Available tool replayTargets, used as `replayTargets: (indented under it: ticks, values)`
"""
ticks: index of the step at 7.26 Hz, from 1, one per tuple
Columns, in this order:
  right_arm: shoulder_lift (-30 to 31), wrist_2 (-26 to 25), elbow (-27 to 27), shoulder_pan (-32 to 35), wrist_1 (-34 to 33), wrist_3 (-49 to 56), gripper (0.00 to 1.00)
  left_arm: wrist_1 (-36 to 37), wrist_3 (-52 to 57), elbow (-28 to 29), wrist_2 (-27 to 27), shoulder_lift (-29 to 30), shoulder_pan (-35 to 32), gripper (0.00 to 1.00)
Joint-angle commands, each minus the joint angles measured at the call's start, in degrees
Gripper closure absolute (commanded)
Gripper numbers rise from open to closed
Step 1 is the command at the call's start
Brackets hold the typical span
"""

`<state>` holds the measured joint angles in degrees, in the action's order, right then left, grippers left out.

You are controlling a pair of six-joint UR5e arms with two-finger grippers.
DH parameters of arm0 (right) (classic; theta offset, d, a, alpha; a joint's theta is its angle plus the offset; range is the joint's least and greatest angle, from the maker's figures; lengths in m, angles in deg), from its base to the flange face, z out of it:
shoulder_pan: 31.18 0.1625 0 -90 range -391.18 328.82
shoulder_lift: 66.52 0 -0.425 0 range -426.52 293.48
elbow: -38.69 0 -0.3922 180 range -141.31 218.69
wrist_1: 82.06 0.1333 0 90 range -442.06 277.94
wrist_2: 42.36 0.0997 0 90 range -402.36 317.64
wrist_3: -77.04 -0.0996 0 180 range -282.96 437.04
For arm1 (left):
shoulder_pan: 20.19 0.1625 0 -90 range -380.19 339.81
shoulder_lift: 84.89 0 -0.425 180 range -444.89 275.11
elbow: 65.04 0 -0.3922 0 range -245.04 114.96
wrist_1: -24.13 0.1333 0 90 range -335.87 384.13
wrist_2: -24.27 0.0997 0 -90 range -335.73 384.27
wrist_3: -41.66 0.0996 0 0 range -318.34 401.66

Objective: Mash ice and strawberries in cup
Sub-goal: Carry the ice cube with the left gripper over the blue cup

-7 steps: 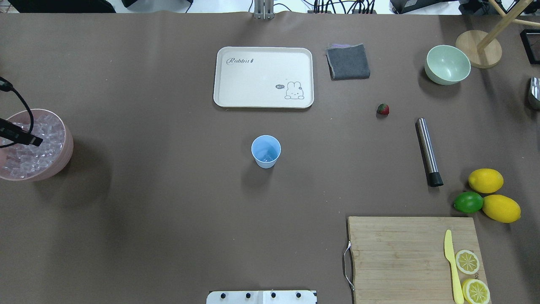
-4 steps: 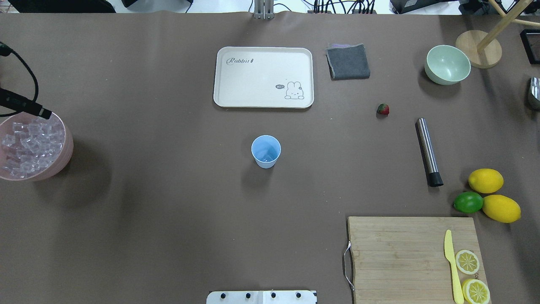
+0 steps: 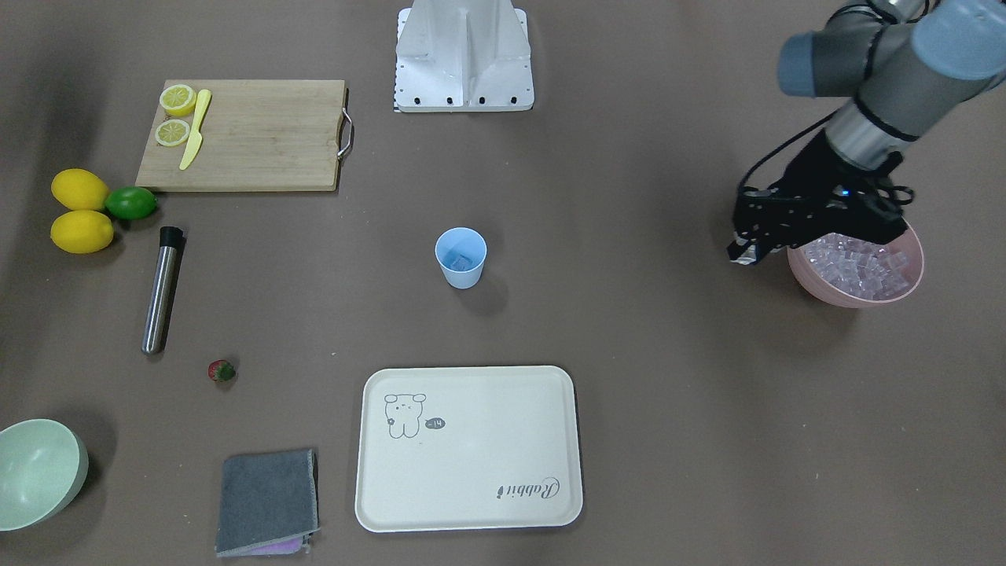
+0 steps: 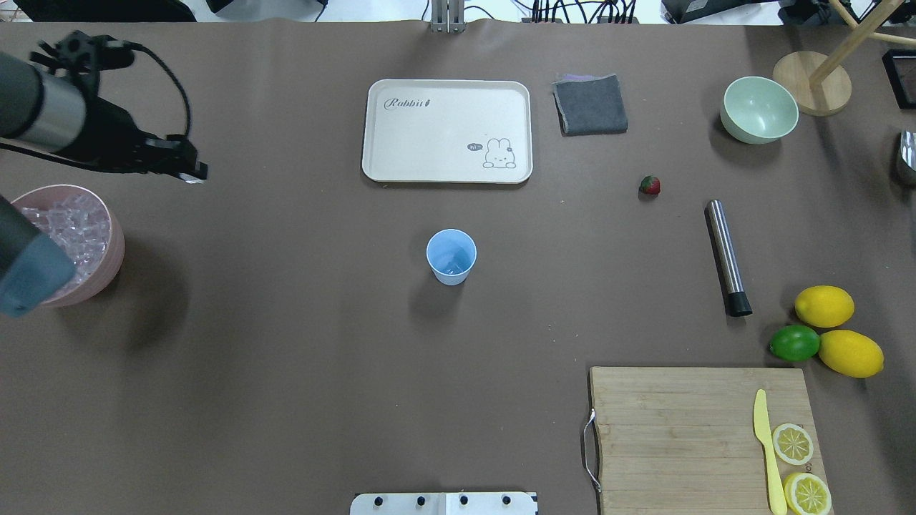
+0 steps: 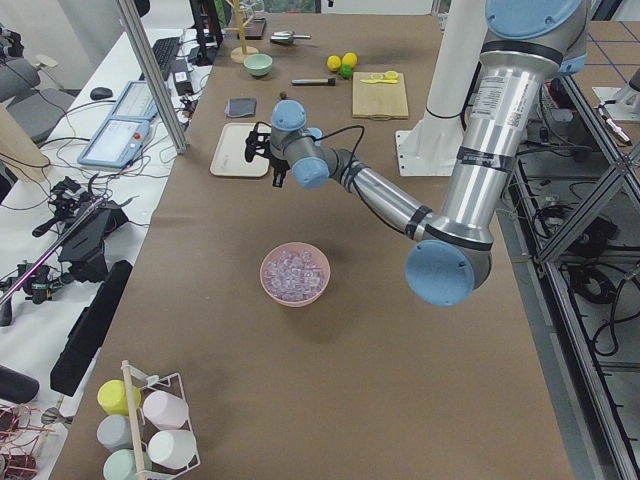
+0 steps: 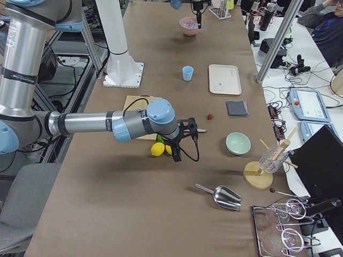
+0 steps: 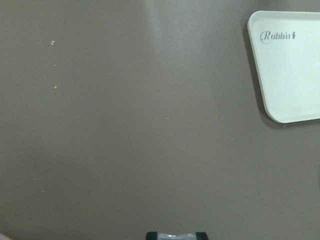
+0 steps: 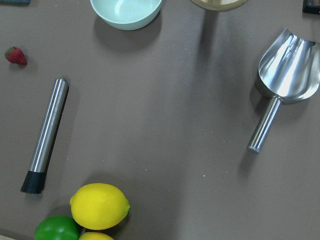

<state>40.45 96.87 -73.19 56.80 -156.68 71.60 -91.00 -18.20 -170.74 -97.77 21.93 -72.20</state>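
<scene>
The light-blue cup [image 4: 451, 256] stands upright mid-table, with a little ice at its bottom in the front-facing view [image 3: 459, 259]. More ice cubes [image 4: 70, 223] fill the pink bowl [image 4: 114, 261] at the left edge. My left gripper [image 4: 193, 172] hovers just beyond the bowl, well left of the cup. In the left wrist view its fingertips [image 7: 155, 235] pinch a small clear cube [image 7: 175, 235]. The strawberry [image 4: 650, 185] lies on the table to the right. My right gripper [image 6: 194, 130] shows only in the exterior right view, above the lemons; I cannot tell whether it is open or shut.
A steel muddler [image 4: 727, 256] lies right of the strawberry. A cream tray [image 4: 401, 143], grey cloth [image 4: 590, 104] and pale green bowl [image 4: 758, 109] sit at the far side. Lemons [image 4: 824, 305], a lime [image 4: 794, 342] and a cutting board [image 4: 680, 436] are at the near right. A metal scoop [image 8: 290, 70] lies farther right.
My left gripper has lifted out of the pink bowl and moved to the right and farther onto the table, away from the bowl. Everything else has stayed in place.
</scene>
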Motion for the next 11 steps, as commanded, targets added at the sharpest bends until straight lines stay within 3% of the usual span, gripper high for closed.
replayTargets:
  ticks: [1,4,10,11]
  values:
    - [0.00,-0.01,0.00,0.00,-0.09,-0.01,0.00,0.34,-14.26,0.32,13.17,7.49,11.62,1.00]
    - [0.00,-0.01,0.00,0.00,0.00,-0.01,0.00,0.43,-25.37,5.49,28.14,17.43,23.24,1.00]
    - [-0.09,0.08,0.00,0.00,0.00,-0.01,0.00,0.43,-29.96,8.67,30.98,20.97,26.26,1.00]
    - [-0.09,0.08,0.00,0.00,0.00,-0.01,0.00,0.08,-30.58,8.41,32.47,21.06,26.26,0.84]
